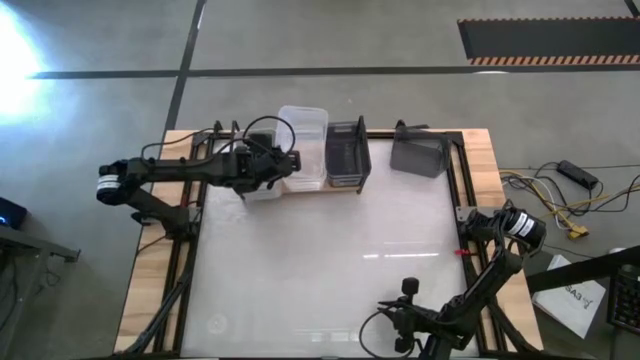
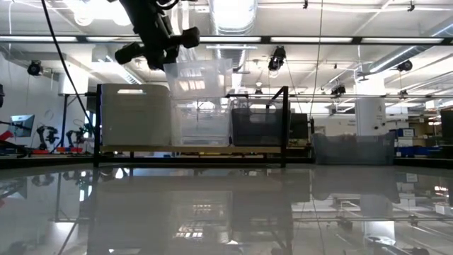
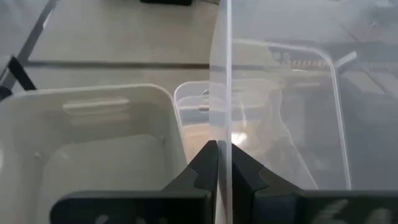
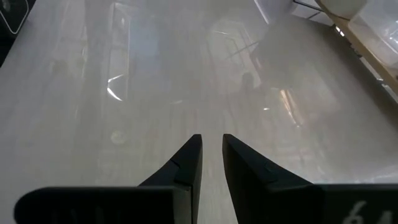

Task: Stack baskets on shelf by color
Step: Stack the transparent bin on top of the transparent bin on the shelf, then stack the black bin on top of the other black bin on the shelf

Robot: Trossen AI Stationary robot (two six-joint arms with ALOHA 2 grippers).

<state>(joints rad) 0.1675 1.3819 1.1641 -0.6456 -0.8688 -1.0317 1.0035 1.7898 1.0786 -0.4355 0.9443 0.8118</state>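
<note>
The shelf (image 2: 191, 150) stands at the table's far edge. On its plank stand a whitish basket (image 2: 134, 117), a clear basket (image 2: 202, 126) and a dark grey basket (image 2: 256, 126), each on its bottom. A second clear basket (image 2: 199, 78) hangs just over the first, with my left gripper (image 3: 219, 149) shut on it. The high view shows my left gripper (image 1: 290, 160) reaching in over the whitish basket (image 1: 262, 187). My right gripper (image 4: 211, 142) waits near the table's near edge, fingers slightly apart, nothing between them. My left gripper pinches the upper clear basket's side wall (image 3: 221, 118), the one toward the whitish basket. One finger is inside the basket and one outside. The fingers come from the table's left, slanting down. The basket is lifted and slightly tilted over the lower clear one; whether they touch I cannot tell.
Another dark grey basket (image 1: 418, 155) stands on the table to the right of the shelf, at the far edge. The white tabletop (image 1: 330, 260) stretches between the shelf and my right gripper (image 1: 405, 300). Black wire uprights (image 2: 285, 124) close the shelf's ends.
</note>
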